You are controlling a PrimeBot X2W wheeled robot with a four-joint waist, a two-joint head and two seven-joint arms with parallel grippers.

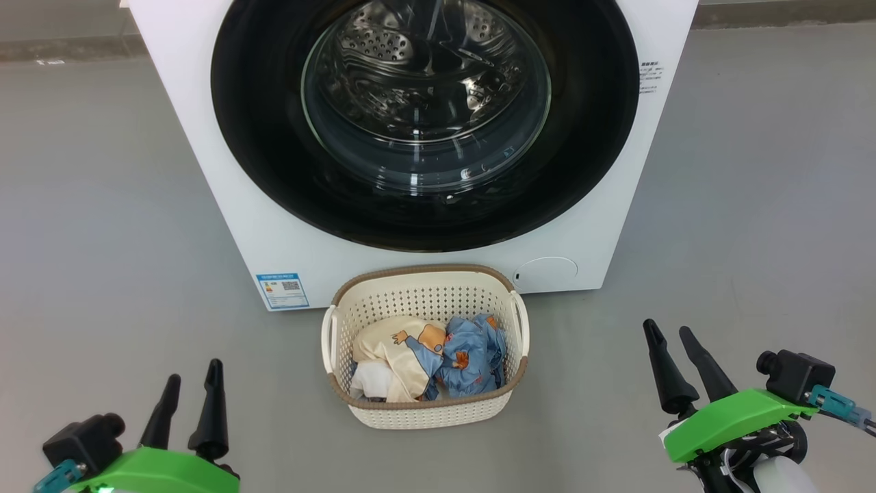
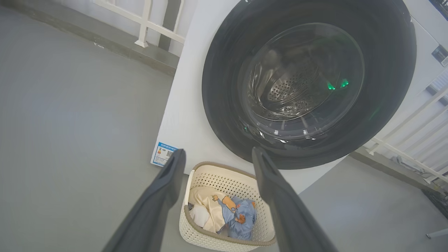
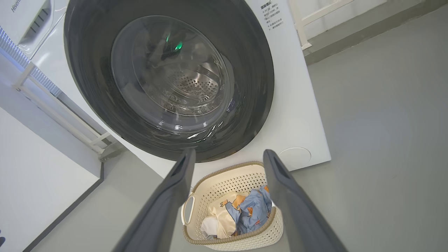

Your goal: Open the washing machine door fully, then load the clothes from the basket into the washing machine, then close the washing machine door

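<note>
The white washing machine [image 1: 198, 157] stands ahead with its door [image 1: 260, 137] shut flat against the front; through the glass I see the steel drum. On the floor against the machine sits the cream basket [image 1: 424, 272], holding the clothes [image 1: 465, 356]: light blue printed fabric, cream and white pieces. My left gripper [image 1: 195, 373] hovers open, low and left of the basket. At the right, my right gripper [image 1: 667, 327] is open too, holding nothing. In the left wrist view the open left gripper [image 2: 218, 152] frames the basket [image 2: 224, 180] and door [image 2: 224, 87]. The right gripper [image 3: 230, 151] does likewise over the basket [image 3: 231, 175].
Grey floor [image 1: 102, 239] spreads on both sides of the machine. A blue label [image 1: 282, 290] and a round filter cap [image 1: 545, 272] mark its lower front. White railing [image 2: 143, 21] runs behind the machine, and a white panel [image 3: 35, 168] stands beside it.
</note>
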